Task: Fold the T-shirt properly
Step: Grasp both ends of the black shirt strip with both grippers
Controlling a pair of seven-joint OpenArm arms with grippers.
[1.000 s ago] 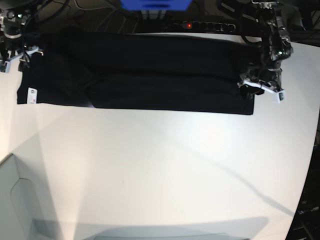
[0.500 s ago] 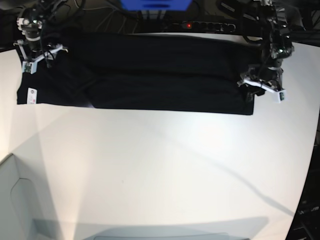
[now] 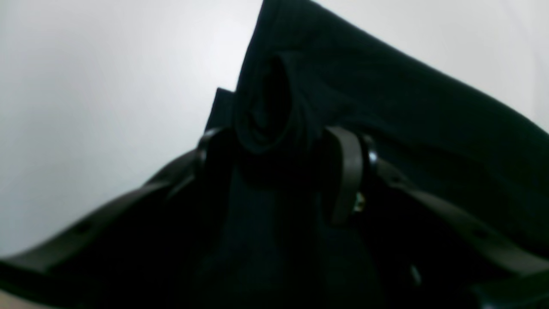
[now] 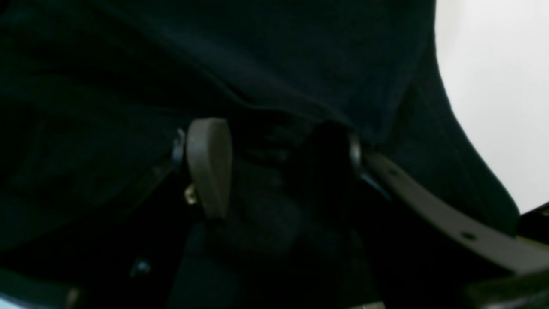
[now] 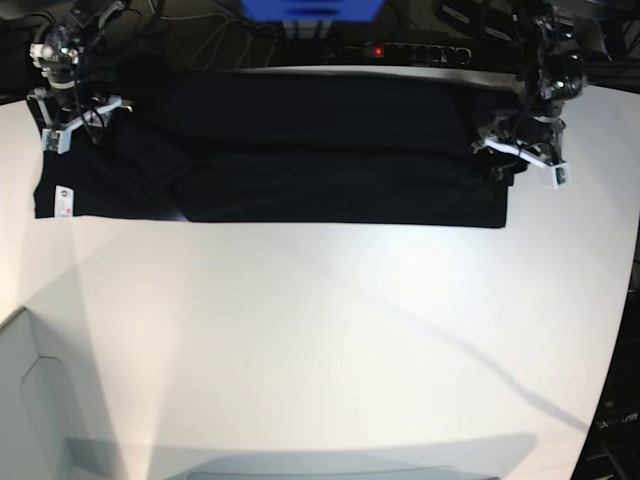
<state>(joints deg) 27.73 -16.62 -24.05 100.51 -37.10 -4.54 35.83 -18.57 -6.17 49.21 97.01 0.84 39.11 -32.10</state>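
The black T-shirt lies plain side up, folded into a long band across the far part of the white table. Its small white label shows at the left end. My left gripper is at the shirt's right end. In the left wrist view this gripper is part open over a raised bunch of black cloth. My right gripper is at the shirt's far left corner. In the right wrist view this gripper is part open over wrinkled black cloth. No print shows.
A power strip with a red light, a blue object and cables lie behind the table's far edge. A grey panel stands at the near left. The table's curved right edge drops to dark floor.
My right gripper moved in from the far left over the shirt's left corner. My left gripper shifted toward the far edge.
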